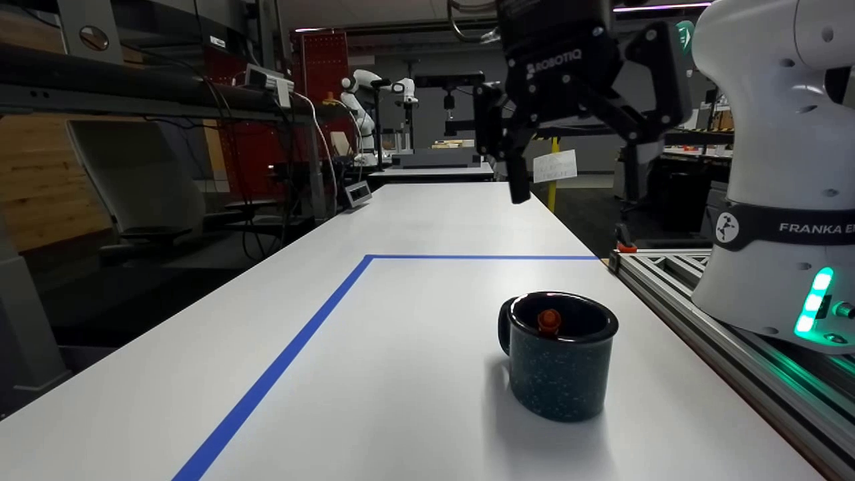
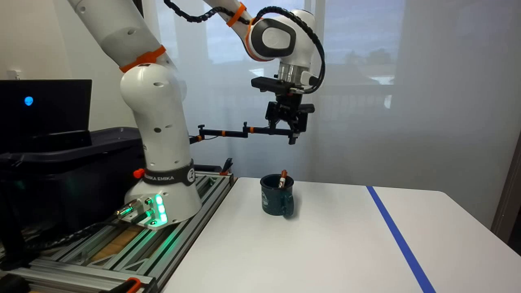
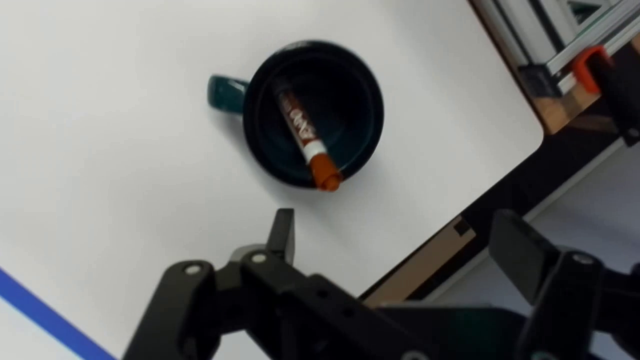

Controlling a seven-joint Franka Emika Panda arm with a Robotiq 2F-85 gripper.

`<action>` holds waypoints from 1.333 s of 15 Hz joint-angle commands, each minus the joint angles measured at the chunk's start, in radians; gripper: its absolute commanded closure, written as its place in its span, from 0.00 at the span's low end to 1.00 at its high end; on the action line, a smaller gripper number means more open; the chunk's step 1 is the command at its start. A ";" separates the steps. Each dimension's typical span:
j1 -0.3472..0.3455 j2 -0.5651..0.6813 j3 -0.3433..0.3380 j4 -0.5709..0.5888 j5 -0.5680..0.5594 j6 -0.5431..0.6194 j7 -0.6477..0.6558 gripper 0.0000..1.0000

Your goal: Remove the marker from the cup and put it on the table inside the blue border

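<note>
A dark teal speckled cup [image 1: 560,377] stands upright on the white table [image 1: 414,401], inside the blue border [image 1: 292,350]. It also shows in an exterior view [image 2: 272,201] and the wrist view [image 3: 376,107]. An orange-capped marker [image 3: 306,131] leans inside the cup, its cap end up at the rim; the cap shows in both exterior views [image 1: 549,321] [image 2: 283,174]. My gripper [image 1: 576,187] is open and empty, well above the table and apart from the cup. In the wrist view the fingertips [image 3: 395,220] are spread wide, with the cup beyond and to the left.
The robot's base [image 1: 781,287] stands on a metal rail frame [image 2: 171,252] along the table's edge. Orange-and-black clamps [image 3: 590,70] sit near the table corner. A small grey device [image 1: 357,194] stands at the table's far edge. A curtained window [image 2: 390,101] is behind.
</note>
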 commanded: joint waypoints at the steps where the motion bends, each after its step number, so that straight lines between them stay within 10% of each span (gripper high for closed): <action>1: -0.033 0.003 0.117 0.002 -0.096 -0.113 0.181 0.00; 7: -0.076 0.047 0.254 0.002 -0.339 -0.056 0.427 0.00; 13: -0.101 0.177 0.201 0.001 -0.379 0.226 0.371 0.00; 20: -0.105 0.200 0.202 0.011 -0.357 0.211 0.371 0.00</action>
